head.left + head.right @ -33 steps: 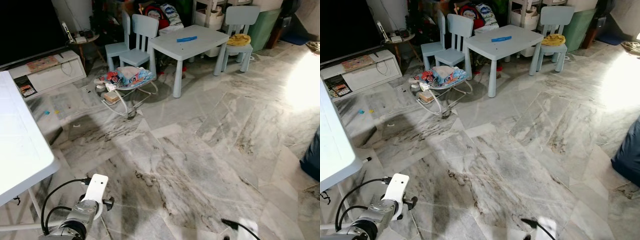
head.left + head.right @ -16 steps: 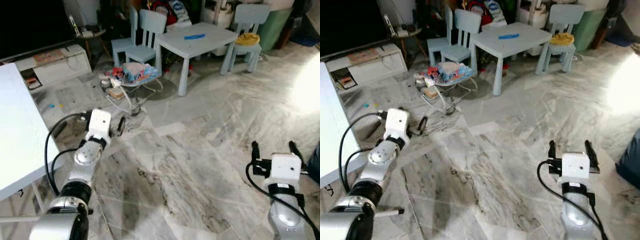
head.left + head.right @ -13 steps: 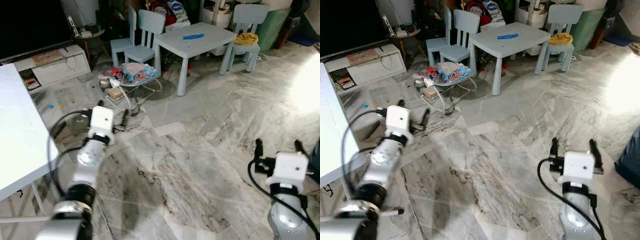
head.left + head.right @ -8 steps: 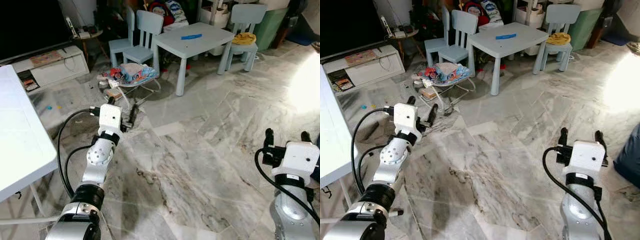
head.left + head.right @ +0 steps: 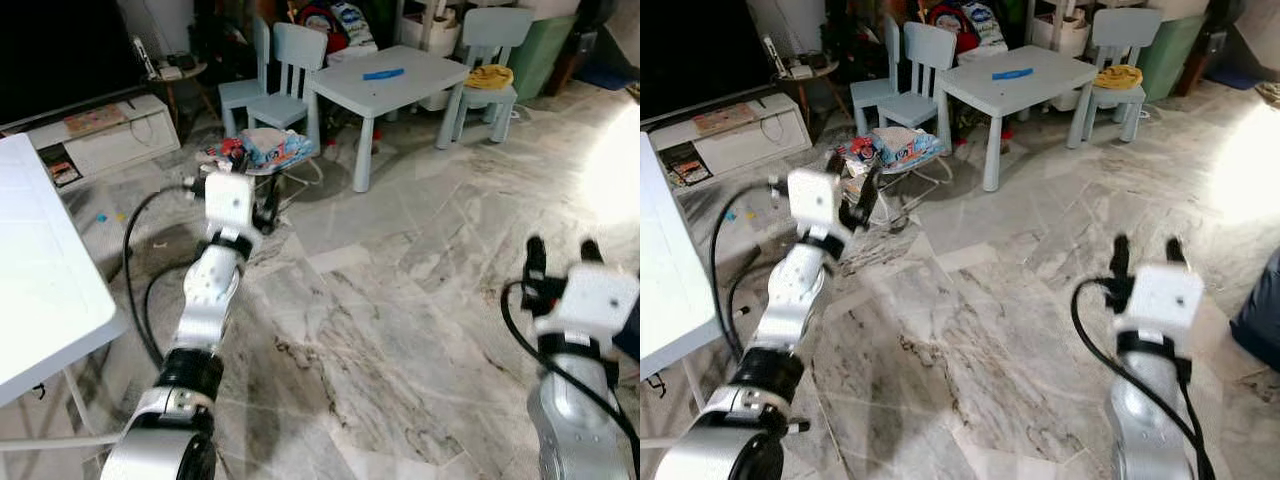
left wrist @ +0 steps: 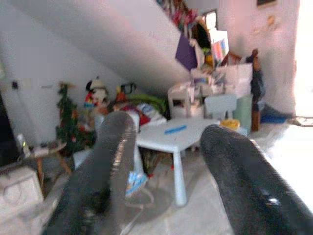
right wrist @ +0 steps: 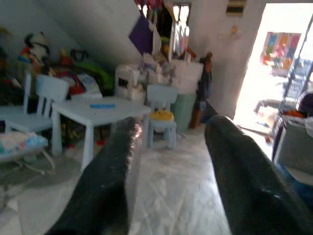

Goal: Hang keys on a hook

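Your landmark is the small pale-blue table (image 5: 392,78) at the far side of the marble floor (image 5: 400,300), with a blue object (image 5: 383,73) lying on its top. Your left gripper (image 5: 238,190) is raised in front of you, well short of the table and on its left, fingers spread with nothing between them — it sits in line with the baby bouncer (image 5: 262,150) that stands just off the table's near-left leg. Your right gripper (image 5: 558,262) is up too, nearer you than the table and off to its right, fingers likewise parted and empty. Two pale-blue chairs (image 5: 285,70) stand at the table's left side, and another chair (image 5: 488,55) with a yellow thing (image 5: 483,77) on its seat at its right. A white table (image 5: 40,270) edges in far left of it. You won't find keys or a hook anywhere here — I cannot tell where they are.
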`<state>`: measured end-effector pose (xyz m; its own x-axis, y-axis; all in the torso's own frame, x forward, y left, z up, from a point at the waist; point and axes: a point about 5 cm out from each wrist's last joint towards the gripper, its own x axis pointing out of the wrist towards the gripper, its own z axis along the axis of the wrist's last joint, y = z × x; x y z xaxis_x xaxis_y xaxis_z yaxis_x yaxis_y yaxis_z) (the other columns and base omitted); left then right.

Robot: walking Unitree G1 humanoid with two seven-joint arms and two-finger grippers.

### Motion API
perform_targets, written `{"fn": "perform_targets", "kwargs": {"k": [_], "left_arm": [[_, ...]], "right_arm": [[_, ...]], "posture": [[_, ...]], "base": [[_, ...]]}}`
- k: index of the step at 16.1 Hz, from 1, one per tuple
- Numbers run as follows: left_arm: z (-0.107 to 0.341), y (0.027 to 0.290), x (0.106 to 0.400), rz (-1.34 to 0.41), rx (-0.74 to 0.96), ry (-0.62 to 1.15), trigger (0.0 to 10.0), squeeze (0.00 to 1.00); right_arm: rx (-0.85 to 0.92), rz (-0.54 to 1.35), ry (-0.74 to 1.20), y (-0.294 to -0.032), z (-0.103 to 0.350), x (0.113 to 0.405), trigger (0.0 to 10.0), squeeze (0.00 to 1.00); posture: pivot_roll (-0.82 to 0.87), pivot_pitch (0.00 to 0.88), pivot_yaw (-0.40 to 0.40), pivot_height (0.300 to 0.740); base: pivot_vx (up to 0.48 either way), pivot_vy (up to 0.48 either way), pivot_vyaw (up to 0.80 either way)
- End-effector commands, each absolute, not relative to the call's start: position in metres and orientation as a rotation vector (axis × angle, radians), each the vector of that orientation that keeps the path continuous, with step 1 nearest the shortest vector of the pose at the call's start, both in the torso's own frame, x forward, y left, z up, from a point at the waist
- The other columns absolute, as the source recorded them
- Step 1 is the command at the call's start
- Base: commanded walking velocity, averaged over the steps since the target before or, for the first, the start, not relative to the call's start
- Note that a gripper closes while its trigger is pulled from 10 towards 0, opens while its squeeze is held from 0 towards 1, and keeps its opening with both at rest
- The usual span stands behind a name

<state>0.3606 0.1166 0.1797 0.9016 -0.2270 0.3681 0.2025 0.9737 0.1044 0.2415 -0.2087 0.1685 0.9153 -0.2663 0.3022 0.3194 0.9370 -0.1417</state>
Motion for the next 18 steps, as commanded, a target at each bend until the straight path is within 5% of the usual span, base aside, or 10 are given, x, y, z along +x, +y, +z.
{"fn": "perform_targets", "kwargs": {"k": [1,5,6,7,8,9,14,18], "left_arm": [[0.186,0.117,0.363,-0.225,0.064,-0.398,0.0,0.0],[0.174,0.126,0.364,-0.205,0.074,-0.329,0.0,0.0],[0.168,0.127,0.363,-0.214,0.081,-0.297,9.2,0.0],[0.164,0.129,0.363,-0.23,0.091,-0.266,10.0,0.0],[0.162,0.131,0.364,-0.231,0.091,-0.243,10.0,0.0],[0.161,0.137,0.364,-0.263,0.164,-0.235,10.0,1.0],[0.137,0.158,0.35,-0.223,0.293,-0.105,10.0,1.0],[0.126,0.151,0.321,-0.149,0.221,-0.096,10.0,1.0]], "right_arm": [[-0.197,-0.279,-0.308,-0.203,0.176,0.244,0.0,0.0],[-0.145,-0.278,-0.245,-0.203,0.167,0.242,0.0,0.0],[-0.125,-0.273,-0.206,-0.203,0.163,0.241,3.8,0.0],[-0.146,-0.271,-0.17,-0.204,0.16,0.24,10.0,0.0],[-0.176,-0.278,-0.155,-0.205,0.159,0.239,10.0,0.0],[-0.104,-0.236,-0.15,-0.203,0.159,0.237,10.0,1.0],[-0.141,-0.086,-0.082,-0.194,0.154,0.224,10.0,1.0],[-0.142,-0.148,-0.152,-0.187,0.166,0.226,10.0,1.0]], "posture": [[-0.06,0.0,0.065,0.74],[-0.06,0.0,0.067,0.74],[-0.06,0.0,0.065,0.74],[-0.06,0.0,0.066,0.74],[-0.06,0.0,0.066,0.74],[-0.06,0.0,0.067,0.74],[-0.05,0.0,0.079,0.74],[-0.03,0.0,0.043,0.74]], "base": [[0.0,0.0,0.0],[0.0,0.0,0.0],[0.0,0.0,0.0],[0.0,0.0,0.0],[0.0,0.0,0.0],[0.0,0.0,0.0],[0.0,0.0,0.0],[0.0,0.0,0.0]]}}
